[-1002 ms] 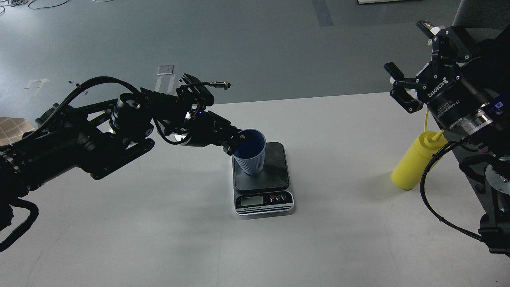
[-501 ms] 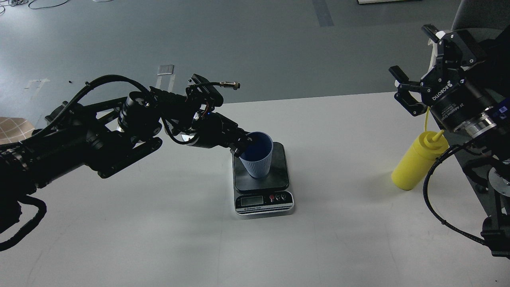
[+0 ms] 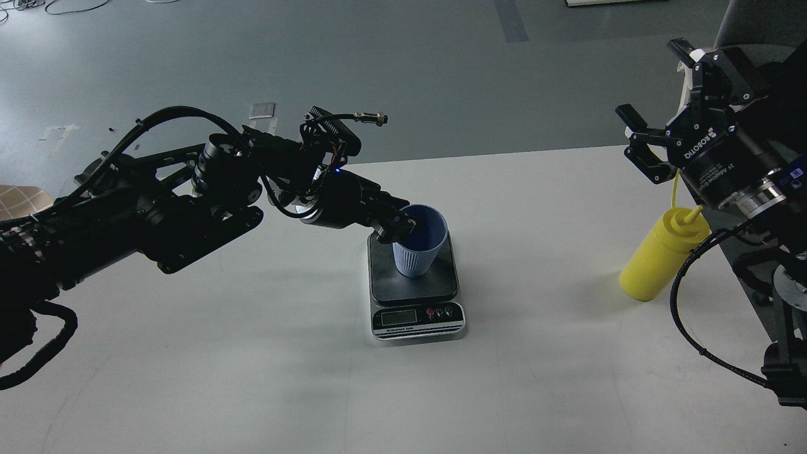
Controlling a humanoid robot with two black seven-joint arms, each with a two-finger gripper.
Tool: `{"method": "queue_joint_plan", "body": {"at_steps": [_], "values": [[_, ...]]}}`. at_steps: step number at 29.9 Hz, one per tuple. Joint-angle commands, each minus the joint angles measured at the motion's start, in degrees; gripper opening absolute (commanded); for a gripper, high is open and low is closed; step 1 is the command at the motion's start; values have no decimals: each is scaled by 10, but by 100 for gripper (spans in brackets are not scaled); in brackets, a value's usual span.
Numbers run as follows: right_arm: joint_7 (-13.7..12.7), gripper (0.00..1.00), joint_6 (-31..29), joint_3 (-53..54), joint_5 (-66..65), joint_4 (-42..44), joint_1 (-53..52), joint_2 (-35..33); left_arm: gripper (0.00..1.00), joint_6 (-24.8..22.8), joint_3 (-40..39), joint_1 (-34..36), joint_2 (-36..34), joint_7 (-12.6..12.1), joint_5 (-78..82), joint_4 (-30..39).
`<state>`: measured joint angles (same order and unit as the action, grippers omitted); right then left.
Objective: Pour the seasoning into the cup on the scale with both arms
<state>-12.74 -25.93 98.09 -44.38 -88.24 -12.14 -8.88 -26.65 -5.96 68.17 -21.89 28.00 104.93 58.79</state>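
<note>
Seasoning bottle [image 3: 659, 255] stands well right of the scale [image 3: 414, 277], untouched. My left fingers [image 3: 403, 225] pinch the cup [image 3: 420, 243] rim over the scale; a skewed release could tip it. My right fingers [image 3: 638, 139] are spread.

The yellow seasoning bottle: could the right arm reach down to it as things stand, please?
Probably yes: the right gripper hangs open above the seasoning bottle, nothing lies between them, and the bottle stands apart from the scale.

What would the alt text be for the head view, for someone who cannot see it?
A black left robot arm's fingers pinch the rim of a pale blue ribbed cup over a small kitchen scale on a white table. On the right, the other arm's fingers hang open above a yellow squeeze bottle standing untouched.
</note>
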Motion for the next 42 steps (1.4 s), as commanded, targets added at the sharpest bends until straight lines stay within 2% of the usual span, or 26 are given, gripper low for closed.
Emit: {"method": "queue_joint_plan", "body": {"at_steps": [1, 6, 18, 21, 22, 23, 25, 31, 42], "values": [[0, 100, 0, 1, 0, -2, 1, -1, 70, -8, 1, -2, 0, 0, -1, 1], [0, 100, 0, 5, 0, -4, 9, 0, 71, -8, 0, -4, -3, 0, -3, 1], [0, 100, 0, 5, 1, -9, 17, 1, 89, 1, -4, 0, -9, 0, -107, -24], [0, 100, 0, 5, 0, -9, 17, 1, 92, 17, -19, -1, -9, 0, -132, -39], [0, 100, 0, 5, 1, -9, 17, 0, 97, 31, -39, -1, -9, 0, -153, -50], [0, 100, 0, 5, 0, -9, 17, 0, 98, 37, -48, -1, -8, 0, -168, -57], [0, 100, 0, 8, 0, -9, 16, 1, 98, 55, -85, -2, -5, 0, -225, -87], [0, 100, 0, 7, 1, -10, 15, 1, 98, 72, -147, -3, -11, 0, -394, -104], [0, 100, 0, 7, 0, -9, 8, -4, 98, 92, -182, -8, 4, 0, -702, -162]]}}
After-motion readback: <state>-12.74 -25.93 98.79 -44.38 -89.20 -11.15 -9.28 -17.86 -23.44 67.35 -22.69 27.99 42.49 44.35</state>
